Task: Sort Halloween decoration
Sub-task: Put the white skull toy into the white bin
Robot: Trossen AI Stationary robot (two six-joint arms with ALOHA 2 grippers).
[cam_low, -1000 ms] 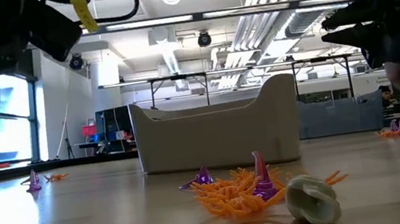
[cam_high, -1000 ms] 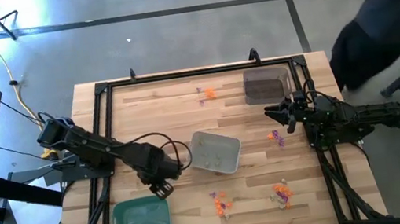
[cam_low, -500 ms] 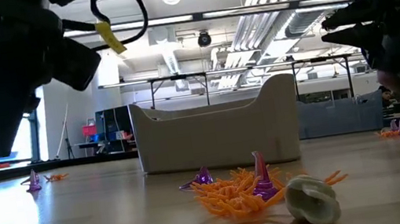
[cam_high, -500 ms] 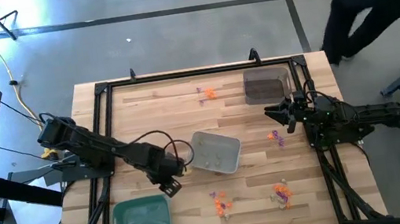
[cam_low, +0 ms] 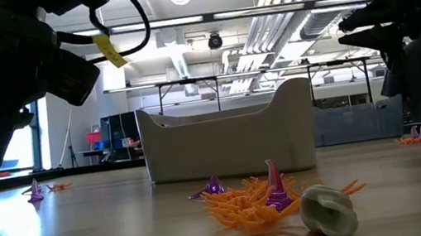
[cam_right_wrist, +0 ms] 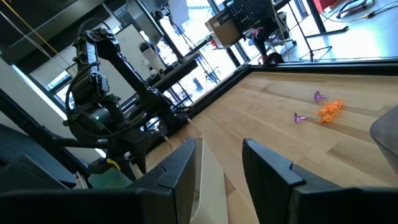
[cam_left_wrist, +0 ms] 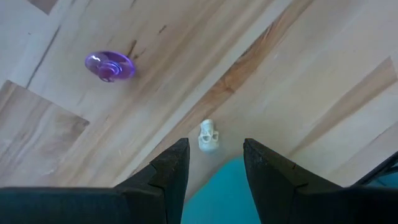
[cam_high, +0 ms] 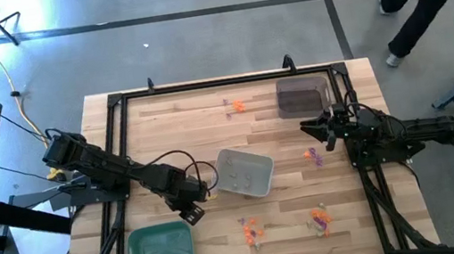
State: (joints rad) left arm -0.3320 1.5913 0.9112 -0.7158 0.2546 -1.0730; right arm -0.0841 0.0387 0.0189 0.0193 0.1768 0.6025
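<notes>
A pick looks to be getting lined up here. The left gripper (cam_high: 190,212) is hung just off the green tray (cam_high: 160,249), on the side toward the grey tray (cam_high: 245,172), with nothing held between the fingers, which are parted by a narrow gap. In the left wrist view a small pale skull trinket (cam_left_wrist: 208,135) is seen lying on the wood right at the green tray's edge, sitting in line with that gap, and a purple trinket (cam_left_wrist: 109,65) lies farther out from the tray.

The rest of the Halloween decoration is still scattered on the table (cam_high: 163,123): an orange and purple cluster (cam_high: 249,229) just past the green tray's far end, another clump (cam_high: 318,218) beyond that, and purple bits (cam_high: 312,156) well away, across the grey tray.

The right gripper (cam_high: 316,129) is parked empty and part open over there, near the dark tray (cam_high: 302,96) (waiting, by the look of it).

Next, a straight drop onto the skull is probably called for, then a close, without the tray rim being clipped.
</notes>
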